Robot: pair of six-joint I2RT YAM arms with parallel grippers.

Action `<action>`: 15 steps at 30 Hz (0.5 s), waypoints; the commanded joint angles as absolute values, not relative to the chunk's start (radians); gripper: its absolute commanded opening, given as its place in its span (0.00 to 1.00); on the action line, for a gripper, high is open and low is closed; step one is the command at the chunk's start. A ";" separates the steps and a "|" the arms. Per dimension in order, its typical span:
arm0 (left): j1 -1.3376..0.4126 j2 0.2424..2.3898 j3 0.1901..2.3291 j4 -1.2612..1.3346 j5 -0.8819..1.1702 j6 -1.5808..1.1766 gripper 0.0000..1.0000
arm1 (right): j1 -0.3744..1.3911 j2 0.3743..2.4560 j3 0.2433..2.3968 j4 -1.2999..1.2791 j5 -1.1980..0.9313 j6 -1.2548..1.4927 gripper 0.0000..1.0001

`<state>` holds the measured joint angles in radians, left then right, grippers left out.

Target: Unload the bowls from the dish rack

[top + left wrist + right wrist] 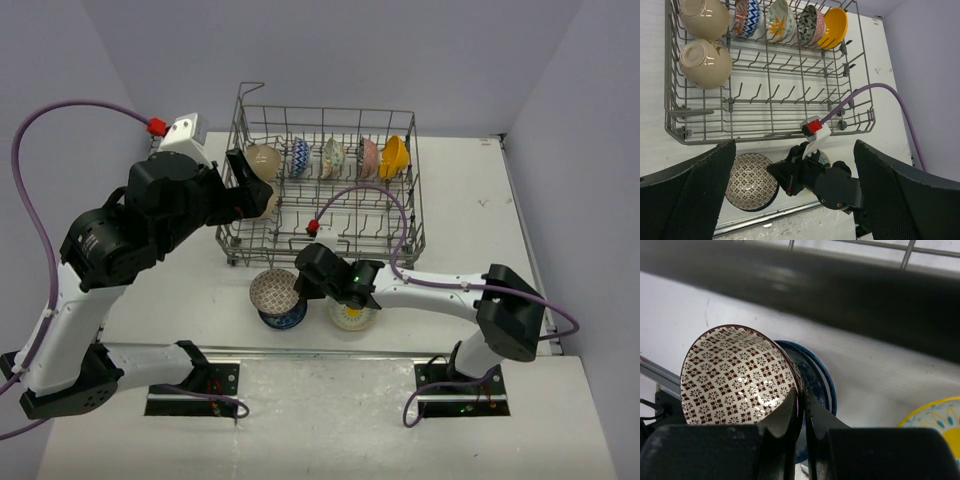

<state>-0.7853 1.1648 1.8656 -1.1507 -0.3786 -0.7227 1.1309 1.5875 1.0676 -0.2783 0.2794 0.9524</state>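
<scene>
The right pincer (801, 407) is pinching the rim of a brown-patterned bowl (735, 375), which is held tilted just above a dark blue bowl (817, 380) on the tabletop (470, 220), just in front of the dish rack (770, 134). The left pincer (250, 185) is hanging wide open over the rack, near two beige bowls (705, 62) standing inside it.

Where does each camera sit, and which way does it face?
Top: above and behind the bases, looking down on dish rack and both arms.
Left wrist: above the rack, looking down; its open fingers frame the bottom.
Right wrist: low before the rack, facing the patterned bowl its shut gripper pinches.
All three share that bowl.
</scene>
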 commanded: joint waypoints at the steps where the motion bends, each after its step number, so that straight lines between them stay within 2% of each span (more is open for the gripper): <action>1: -0.778 1.149 1.850 -1.160 -0.370 -0.726 1.00 | 1.138 1.569 1.014 -0.129 0.264 0.956 0.00; 15: -0.778 1.146 1.813 -1.135 -0.360 -0.709 1.00 | 1.141 1.522 0.977 -0.169 0.275 0.910 0.00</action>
<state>-0.7853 1.1580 1.8309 -1.1492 -0.3679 -0.7208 1.1313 1.5742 1.0031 -0.1570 0.3004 0.8948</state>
